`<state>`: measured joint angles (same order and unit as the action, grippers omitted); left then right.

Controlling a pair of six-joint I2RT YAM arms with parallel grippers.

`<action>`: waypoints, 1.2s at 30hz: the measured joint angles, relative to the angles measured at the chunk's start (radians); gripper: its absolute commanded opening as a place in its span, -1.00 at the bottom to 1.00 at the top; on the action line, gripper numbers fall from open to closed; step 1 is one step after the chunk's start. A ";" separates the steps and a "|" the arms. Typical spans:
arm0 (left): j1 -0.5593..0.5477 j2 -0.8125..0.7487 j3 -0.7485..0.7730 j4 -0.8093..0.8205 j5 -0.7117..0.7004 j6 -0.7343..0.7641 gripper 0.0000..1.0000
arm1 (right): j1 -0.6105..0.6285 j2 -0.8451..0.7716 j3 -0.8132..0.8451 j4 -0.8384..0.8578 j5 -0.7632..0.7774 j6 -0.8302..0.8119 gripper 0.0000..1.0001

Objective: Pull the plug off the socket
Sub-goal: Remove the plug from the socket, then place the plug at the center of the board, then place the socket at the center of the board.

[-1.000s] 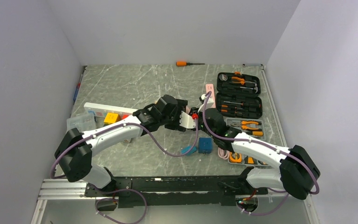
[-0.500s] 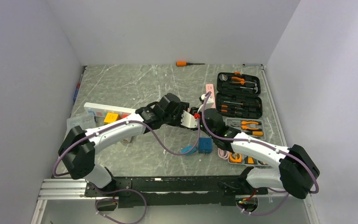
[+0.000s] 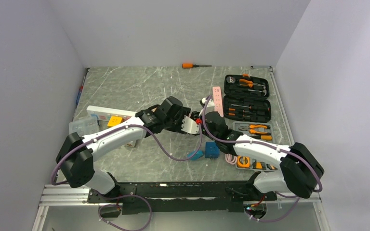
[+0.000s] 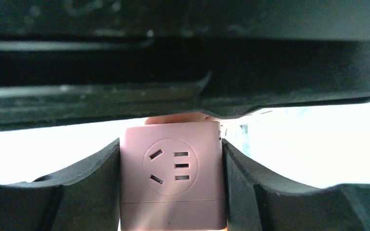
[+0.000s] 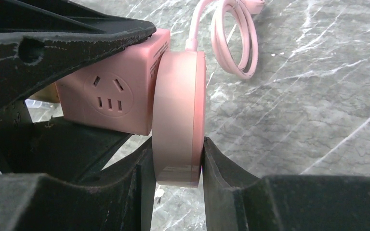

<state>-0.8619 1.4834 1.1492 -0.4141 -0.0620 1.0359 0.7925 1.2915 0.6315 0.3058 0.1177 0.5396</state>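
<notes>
From above, both arms meet over the table [image 3: 139, 86], near an open tool case [image 3: 246, 97]. In the left wrist view, the left gripper [image 4: 172, 163] squeezes the pink cube socket [image 4: 173, 197] on both sides. In the right wrist view, the right gripper [image 5: 176, 154] pinches the flat round pink plug [image 5: 179, 106], which is pressed against the socket. Its pink cord [image 5: 233, 43] loops behind.

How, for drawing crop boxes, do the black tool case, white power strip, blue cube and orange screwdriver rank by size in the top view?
Largest first:
1. black tool case
2. white power strip, partly hidden
3. blue cube and orange screwdriver: too alike to rank
</notes>
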 measured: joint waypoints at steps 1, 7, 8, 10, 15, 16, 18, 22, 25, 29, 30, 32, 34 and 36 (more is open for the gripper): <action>0.000 -0.004 -0.003 -0.007 -0.004 0.000 -1.00 | 0.000 0.008 0.008 -0.006 -0.010 0.000 -1.00; 0.006 -0.017 -0.005 -0.023 -0.032 0.015 -1.00 | 0.002 0.049 0.063 -0.040 -0.021 -0.002 -1.00; 0.007 -0.017 -0.003 -0.029 -0.034 0.015 -1.00 | 0.002 0.054 0.069 -0.047 -0.021 -0.002 -1.00; 0.008 -0.015 0.007 -0.052 -0.039 0.013 -1.00 | 0.005 0.063 0.077 -0.058 -0.021 0.000 -1.00; 0.010 -0.016 0.017 -0.072 -0.040 0.012 -1.00 | 0.009 0.071 0.086 -0.065 -0.019 0.008 -1.00; 0.011 -0.016 0.017 -0.075 -0.040 0.012 -1.00 | 0.010 0.074 0.086 -0.066 -0.019 0.011 -1.00; 0.011 -0.018 0.017 -0.087 -0.048 0.009 -1.00 | 0.011 0.082 0.090 -0.069 -0.010 0.012 -1.00; 0.006 -0.080 0.016 -0.191 -0.051 0.017 -1.00 | -0.037 0.143 0.090 -0.166 0.179 -0.002 -1.00; 0.003 -0.130 0.018 -0.218 -0.048 0.021 -1.00 | -0.065 0.169 0.084 -0.217 0.263 -0.004 -1.00; 0.010 -0.138 0.024 -0.234 -0.047 0.020 -1.00 | -0.066 0.159 0.066 -0.207 0.298 -0.009 -1.00; 0.011 -0.138 0.024 -0.241 -0.044 0.019 -1.00 | -0.068 0.159 0.066 -0.206 0.298 -0.011 -1.00; 0.011 -0.138 0.024 -0.253 -0.039 0.016 -1.00 | -0.080 0.159 0.067 -0.203 0.281 -0.013 -1.00; 0.010 -0.138 0.025 -0.269 -0.029 0.014 -1.00 | -0.116 0.160 0.067 -0.191 0.234 -0.012 -1.00; 0.006 -0.135 0.032 -0.299 -0.021 0.013 -1.00 | -0.183 0.166 0.067 -0.169 0.158 0.007 -1.00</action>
<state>-0.8562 1.3483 1.1816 -0.7128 -0.0830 1.0492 0.6094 1.4578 0.6983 0.1371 0.2760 0.5465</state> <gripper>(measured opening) 0.648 0.362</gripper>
